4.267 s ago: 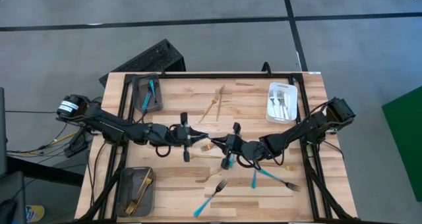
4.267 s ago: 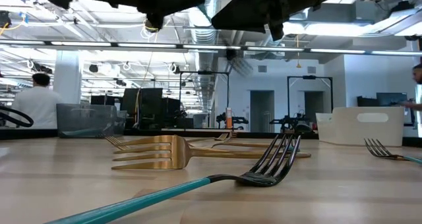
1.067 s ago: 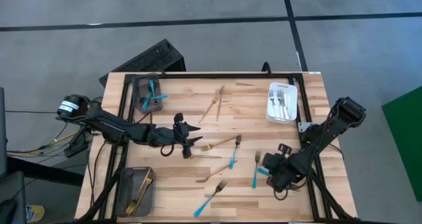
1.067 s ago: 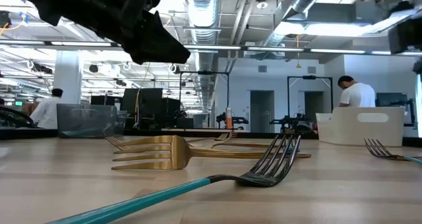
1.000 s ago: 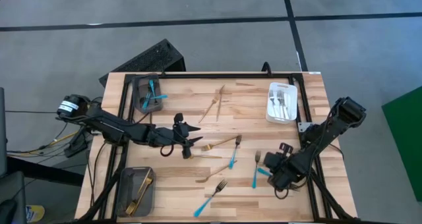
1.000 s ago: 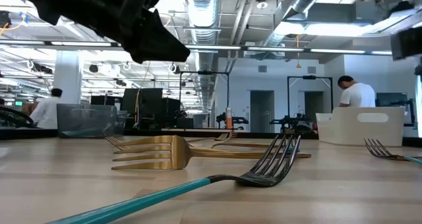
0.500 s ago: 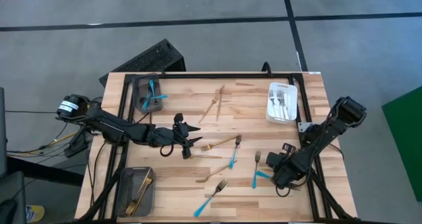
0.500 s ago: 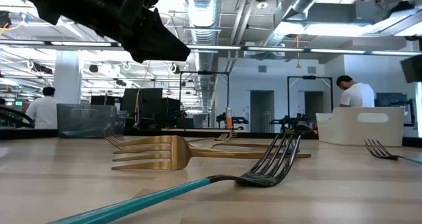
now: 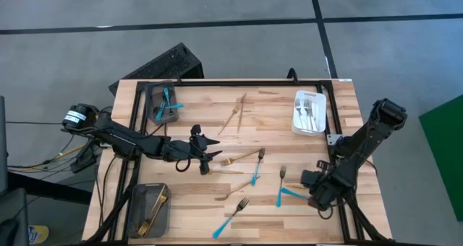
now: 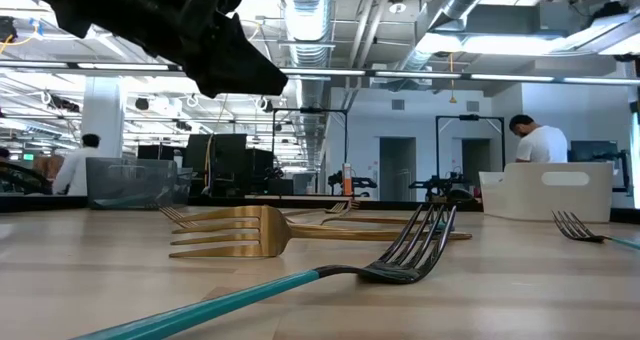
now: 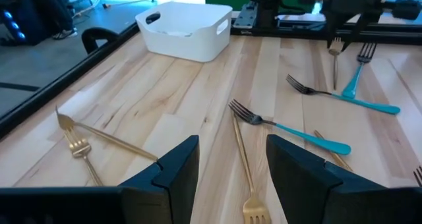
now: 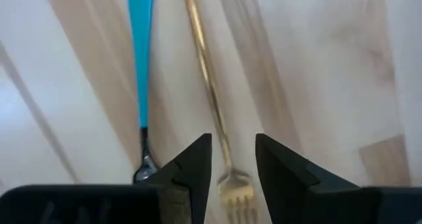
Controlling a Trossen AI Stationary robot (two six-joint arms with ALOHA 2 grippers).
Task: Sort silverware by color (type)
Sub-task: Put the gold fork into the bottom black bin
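Silverware (image 9: 254,175) scattered on table: gold, turquoise-handled forks.

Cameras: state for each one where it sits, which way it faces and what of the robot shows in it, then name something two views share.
High view: overhead, straight down on the table; both arms, left gripper, right gripper.
Low view: tabletop level, looking across into the room; one dark arm overhead.
Left wrist view: looks past its open fingers toward the white tray.
Right wrist view: close above the wood, open fingers over a gold fork.
Shared: high and left wrist views both show the white tray.
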